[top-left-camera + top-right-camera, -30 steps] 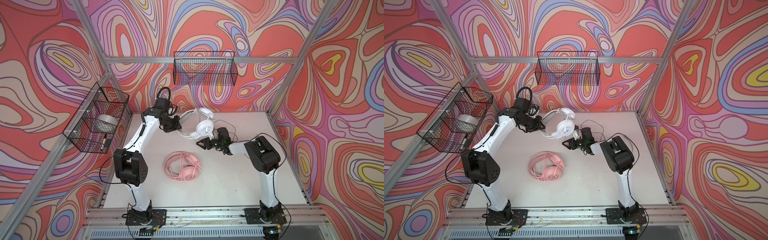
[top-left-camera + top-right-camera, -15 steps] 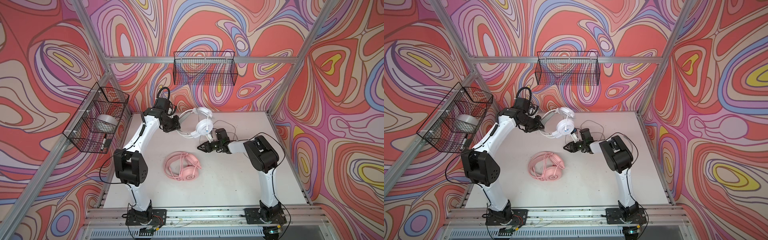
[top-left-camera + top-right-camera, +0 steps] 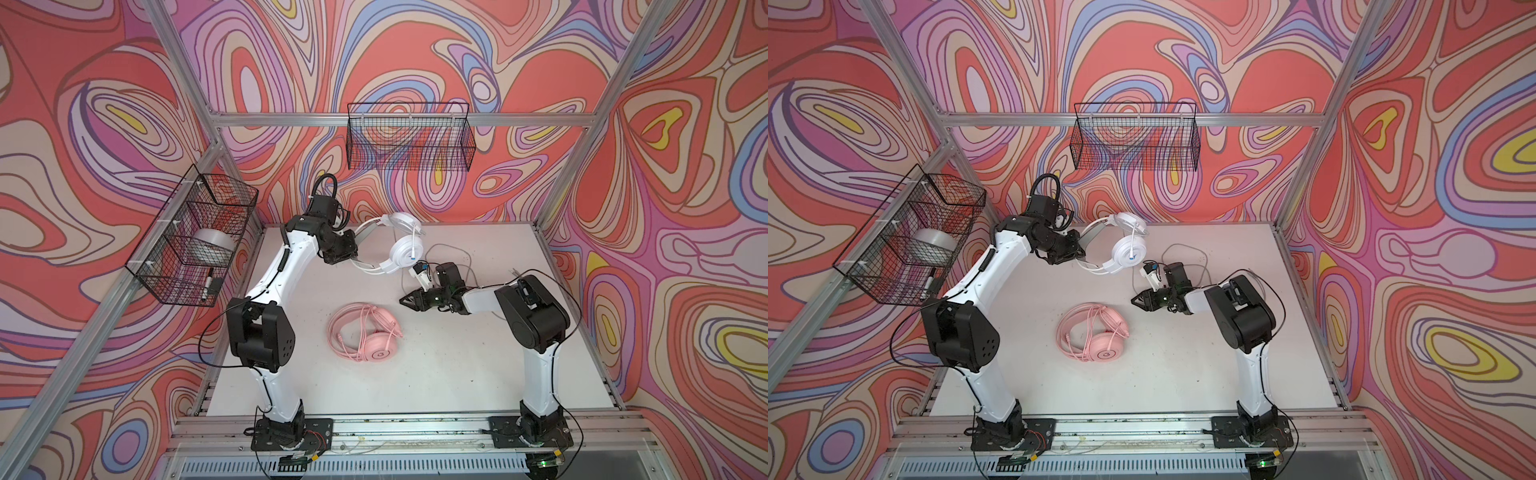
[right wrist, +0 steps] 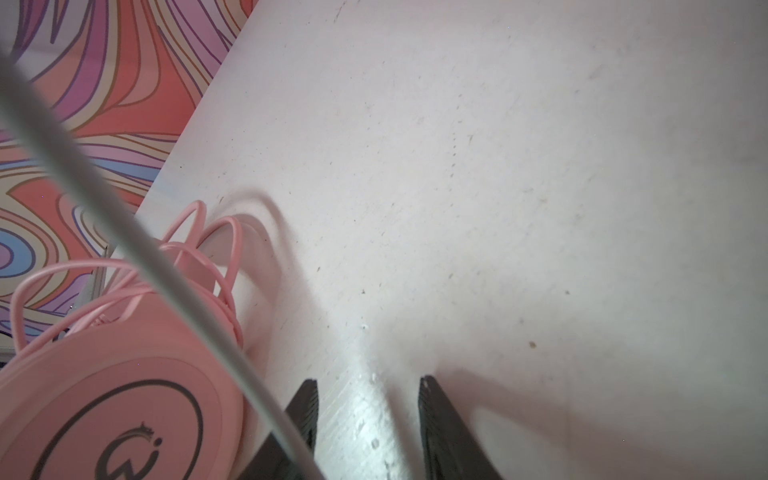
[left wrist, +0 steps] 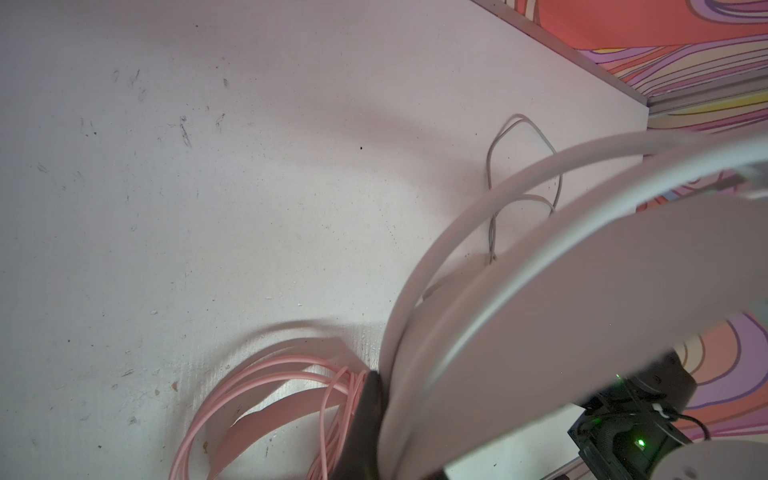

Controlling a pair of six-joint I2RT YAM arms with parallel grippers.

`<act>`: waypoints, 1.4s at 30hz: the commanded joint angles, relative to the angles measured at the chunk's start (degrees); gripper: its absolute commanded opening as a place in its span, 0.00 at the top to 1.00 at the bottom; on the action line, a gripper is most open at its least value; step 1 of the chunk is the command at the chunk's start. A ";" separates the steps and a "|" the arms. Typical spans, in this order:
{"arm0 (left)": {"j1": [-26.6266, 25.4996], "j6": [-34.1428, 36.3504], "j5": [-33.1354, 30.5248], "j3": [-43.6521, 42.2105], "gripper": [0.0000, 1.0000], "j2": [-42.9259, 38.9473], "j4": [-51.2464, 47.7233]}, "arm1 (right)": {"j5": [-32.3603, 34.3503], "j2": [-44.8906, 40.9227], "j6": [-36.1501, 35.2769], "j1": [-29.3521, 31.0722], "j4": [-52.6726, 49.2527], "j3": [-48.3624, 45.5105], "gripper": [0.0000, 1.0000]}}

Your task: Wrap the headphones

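Just outside the half-open, empty jaws of my right gripper [image 4: 368, 380], toward the pink headphones [image 4: 104, 395], the grey cable [image 4: 124, 232] slants past from the white headphones [image 3: 405, 251] clamped in my left gripper [image 3: 352, 254].

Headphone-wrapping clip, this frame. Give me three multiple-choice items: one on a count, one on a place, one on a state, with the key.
1. How many wire baskets hang on the walls? A) one B) three C) two
2. Where is the pink headset? A) in a basket B) on the table between the arms C) hooked on the frame
3. The white headset is: A) held at its headband by the shut left pincer B) lying flat on the table C) stowed in a basket

Key: 1 C, a side-wall basket and a back-wall basket. 2 B, both top views show it lying there. 3 A, the left wrist view shows the band in the pincer.
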 commanded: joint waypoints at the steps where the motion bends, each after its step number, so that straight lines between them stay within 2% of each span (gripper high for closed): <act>1: 0.58 -1.43 0.86 1.48 1.00 -1.40 2.02 | 2.92 -1.13 -0.47 -0.89 -3.66 -1.84 0.55; 13: 1.38 -2.18 0.79 0.73 1.00 -1.62 2.97 | 1.84 -1.30 -3.41 -1.08 -7.76 -2.12 0.62; 19: 1.39 -2.26 -0.37 0.30 1.00 -0.95 2.74 | 1.59 -2.72 -4.85 -1.08 -9.37 -2.25 0.76; 25: 1.38 -3.80 -3.09 -1.84 1.00 -0.49 3.51 | 2.44 -10.13 -6.87 -1.00 -12.11 -5.16 0.99; 31: 1.38 -4.94 -5.36 -3.52 1.00 0.10 4.28 | 5.57 -20.76 -9.59 0.09 -17.01 -8.69 1.00; 36: 1.38 -6.23 -6.23 -4.43 1.00 0.67 4.62 | 9.31 -25.63 -13.82 3.28 -25.87 -6.98 1.00; 42: 1.38 -6.71 -8.28 -5.39 1.00 0.89 4.59 | 12.17 -30.85 -15.82 5.78 -31.59 -6.66 1.00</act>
